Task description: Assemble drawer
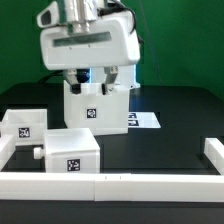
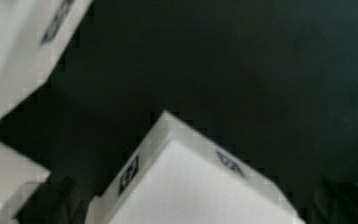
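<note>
Green backdrop (image 1: 180, 40) fills upper frame; black table (image 1: 170, 135) below; low white rails (image 1: 110, 183) along lower edge and both sides.

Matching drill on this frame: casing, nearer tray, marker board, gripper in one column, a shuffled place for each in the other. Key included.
Things
1. casing
2. nearer tray
3. marker board
4. gripper

Places
A. flat on the table, on the exterior view's right of the casing
B. just behind the front rail, knob toward the exterior view's left
C. directly above the casing
D. mid-table, upright, the tallest white part

Pairs: 1-D, 2-B, 3-A, 4-C
</note>
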Tool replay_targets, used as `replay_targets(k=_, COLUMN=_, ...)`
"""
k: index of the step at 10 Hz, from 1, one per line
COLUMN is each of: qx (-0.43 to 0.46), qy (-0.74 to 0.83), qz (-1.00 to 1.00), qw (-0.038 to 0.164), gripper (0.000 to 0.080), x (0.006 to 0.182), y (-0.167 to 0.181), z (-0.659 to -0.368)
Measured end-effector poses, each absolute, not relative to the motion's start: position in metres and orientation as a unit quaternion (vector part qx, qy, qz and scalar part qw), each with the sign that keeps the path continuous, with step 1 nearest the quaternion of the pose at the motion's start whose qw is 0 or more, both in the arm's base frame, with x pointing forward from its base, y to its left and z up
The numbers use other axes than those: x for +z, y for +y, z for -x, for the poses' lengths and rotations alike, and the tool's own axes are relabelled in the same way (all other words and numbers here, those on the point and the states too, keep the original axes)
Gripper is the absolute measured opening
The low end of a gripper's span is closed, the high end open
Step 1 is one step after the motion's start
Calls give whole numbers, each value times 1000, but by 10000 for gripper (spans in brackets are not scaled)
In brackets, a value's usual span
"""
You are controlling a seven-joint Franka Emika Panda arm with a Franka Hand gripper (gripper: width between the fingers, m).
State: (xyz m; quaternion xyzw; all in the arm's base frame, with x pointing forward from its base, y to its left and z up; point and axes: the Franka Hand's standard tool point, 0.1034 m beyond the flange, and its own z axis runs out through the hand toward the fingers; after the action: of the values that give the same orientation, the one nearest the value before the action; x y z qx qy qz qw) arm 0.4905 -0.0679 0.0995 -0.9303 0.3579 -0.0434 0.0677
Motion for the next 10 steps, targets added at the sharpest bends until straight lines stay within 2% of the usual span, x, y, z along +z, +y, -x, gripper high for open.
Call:
replay_targets(k=3, qx=-42, qy=388, qz=918, qw=75, gripper=649, x=100, y=-67, z=-492)
replay_targets(k=4, qx=-18, qy=410, qz=909, qw=77, gripper=649, x=101, y=-64, z=-486)
replay_targets(k=6, qx=72, qy=474, qz=874, qw=71, gripper=649, x=118, y=-56, z=-470)
replay_targets(k=7, qx=95, qy=481, qz=869, qw=69, gripper=649, x=117, y=-51, z=-463)
replay_targets(k=10, qx=83, qy=481, qz=870, qw=68, gripper=649, x=111, y=-53, z=-460)
